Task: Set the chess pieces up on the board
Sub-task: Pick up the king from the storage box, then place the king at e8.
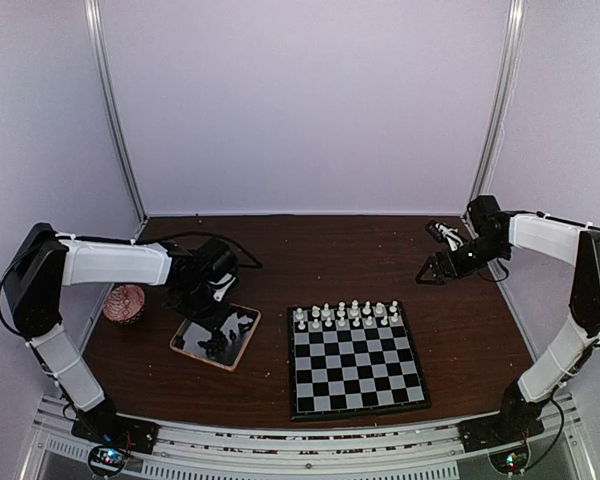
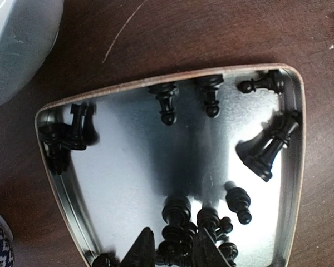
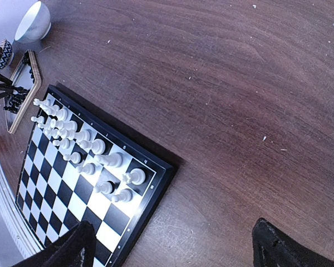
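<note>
Pale lilac walls (image 1: pixel 310 100), dark wooden table (image 1: pixel 380 250)

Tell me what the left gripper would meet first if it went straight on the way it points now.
Most likely the heap of black chess pieces lying in the tray, just ahead of the left gripper. Its fingers flank that heap; depth is unclear, so they may touch it.

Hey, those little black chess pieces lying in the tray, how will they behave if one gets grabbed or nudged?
The black pieces look glossy and rounded, so they are probably slippery and apt to roll on the tray's shiny floor. The heaped ones may shift when one is pulled.
</note>
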Controlling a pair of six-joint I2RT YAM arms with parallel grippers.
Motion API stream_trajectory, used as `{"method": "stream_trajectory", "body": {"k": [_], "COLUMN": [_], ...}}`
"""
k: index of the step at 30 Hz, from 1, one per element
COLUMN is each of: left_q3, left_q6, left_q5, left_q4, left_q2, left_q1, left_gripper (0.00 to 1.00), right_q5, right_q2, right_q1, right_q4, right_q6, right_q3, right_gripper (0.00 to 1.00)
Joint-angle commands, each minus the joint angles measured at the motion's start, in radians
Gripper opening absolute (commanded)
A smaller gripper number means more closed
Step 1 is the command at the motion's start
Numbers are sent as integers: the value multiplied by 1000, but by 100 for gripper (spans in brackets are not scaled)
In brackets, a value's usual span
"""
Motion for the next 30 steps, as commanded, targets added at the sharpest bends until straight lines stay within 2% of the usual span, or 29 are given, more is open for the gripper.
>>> {"method": "stream_trajectory", "body": {"k": [1,8,12,18,23,30], "left_q3": [4,23,59,158,281,508], "left_q6": [24,41,54,134,209,391], "left_q5": [14,11,-18,44,98,218], "left_q4": [37,41,1,-60,-61,-62], "left_q2": [25,38,-3,-110,-102,77], "left_q1": [18,23,22,-4,-124,-358], "left_gripper": [24,11,5,4,5,5], "right_q5": [-10,-6,-5,-8,-10,0], "right_q2": [7,9,10,17,14,4], "right_q1": [2,1,1,1,1,1], "right_q4": [-11,-11,-11,-10,-14,-18], "right_q6": [-8,-5,-5,-1,1,-7], "right_q3": [25,25,25,30,33,31], "right_gripper": [98,98,97,97,97,98]}}
